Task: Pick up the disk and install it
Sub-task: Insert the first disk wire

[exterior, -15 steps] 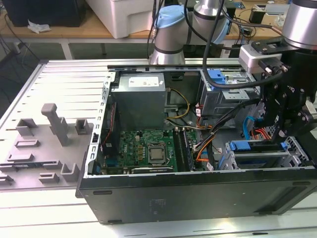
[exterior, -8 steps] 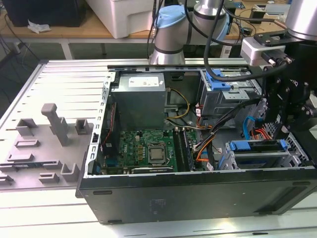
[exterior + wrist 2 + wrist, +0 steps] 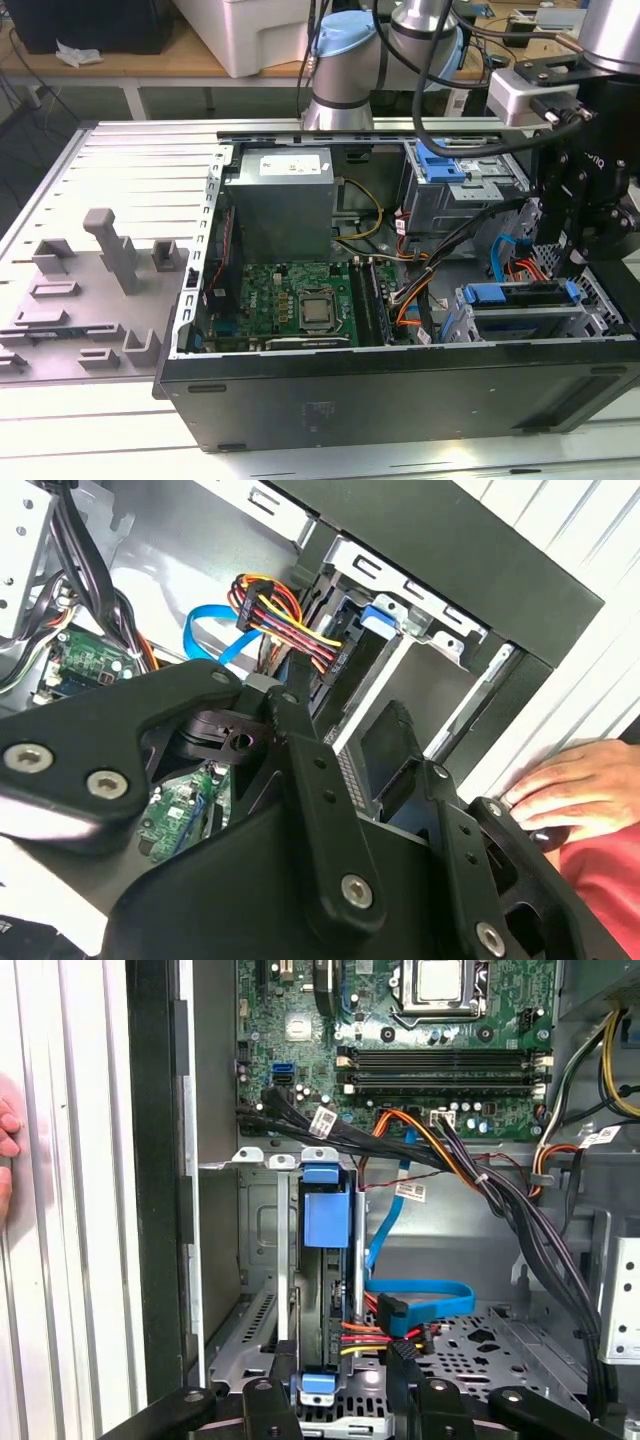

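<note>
While poised over the open computer case, gripper pointed down beside the seated disk; fingers part open.

Disk, apparently seated in bay

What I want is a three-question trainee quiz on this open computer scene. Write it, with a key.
1. Pick one. Where is the disk with the blue frame?
A. flat on the ribbed table
B. in the drive cage inside the case
C. on top of the motherboard

2. True or false: a person's hand rests outside the case, beside its wall.

3. Fill in: in the exterior view, the robot arm hangs over that view's ____ end of the case.

Key: 1 B; 2 true; 3 right.
</note>
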{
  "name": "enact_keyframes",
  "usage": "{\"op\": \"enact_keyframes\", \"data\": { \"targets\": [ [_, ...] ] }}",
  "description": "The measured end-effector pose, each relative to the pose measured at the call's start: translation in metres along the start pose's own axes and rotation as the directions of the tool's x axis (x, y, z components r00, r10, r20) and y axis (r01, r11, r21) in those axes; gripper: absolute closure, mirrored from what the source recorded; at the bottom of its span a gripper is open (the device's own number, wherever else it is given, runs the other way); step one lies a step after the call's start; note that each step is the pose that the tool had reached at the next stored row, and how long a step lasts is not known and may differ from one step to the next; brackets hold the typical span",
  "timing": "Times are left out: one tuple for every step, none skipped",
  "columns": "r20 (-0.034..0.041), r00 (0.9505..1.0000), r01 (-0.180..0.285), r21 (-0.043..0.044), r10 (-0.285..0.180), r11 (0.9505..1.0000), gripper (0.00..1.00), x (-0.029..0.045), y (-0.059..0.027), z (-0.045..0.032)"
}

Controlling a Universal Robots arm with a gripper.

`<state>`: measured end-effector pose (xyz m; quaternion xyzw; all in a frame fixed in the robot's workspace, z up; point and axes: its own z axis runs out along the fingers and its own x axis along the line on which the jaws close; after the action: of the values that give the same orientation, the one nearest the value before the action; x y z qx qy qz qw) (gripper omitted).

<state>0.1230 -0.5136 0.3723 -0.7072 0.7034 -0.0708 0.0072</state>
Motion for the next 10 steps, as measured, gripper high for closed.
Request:
{"op": "enact_keyframes", "data": {
  "targets": [
    [-0.0007, 1.0, 0.0, 0.0, 0.0, 1.0, 0.52, -0.0007, 0.0, -0.0004],
    [-0.0028, 1.0, 0.0, 0.0, 0.0, 1.0, 0.52, -0.0018, -0.0001, -0.0016],
    [-0.0034, 1.0, 0.0, 0.0, 0.0, 1.0, 0.52, -0.0022, -0.0002, -0.0022],
    [-0.0035, 1.0, 0.0, 0.0, 0.0, 1.0, 0.52, -0.0025, -0.0003, -0.0027],
    [-0.0036, 1.0, 0.0, 0.0, 0.0, 1.0, 0.52, -0.0028, -0.0004, -0.0034],
    [-0.0034, 1.0, 0.0, 0.0, 0.0, 1.0, 0.52, -0.0031, -0.0004, -0.0041],
    [-0.0036, 1.0, 0.0, 0.0001, 0.0, 1.0, 0.52, -0.0035, -0.0001, -0.0058],
    [-0.0037, 1.0, 0.0, 0.0002, 0.0, 1.0, 0.52, -0.0036, -0.0001, -0.0067],
    [-0.0036, 1.0, 0.0, 0.0002, 0.0, 1.0, 0.52, -0.0037, -0.0001, -0.0076],
    [-0.0035, 1.0, 0.0, 0.0003, 0.0, 1.0, 0.52, -0.0037, -0.0001, -0.0091]
  ]
}}
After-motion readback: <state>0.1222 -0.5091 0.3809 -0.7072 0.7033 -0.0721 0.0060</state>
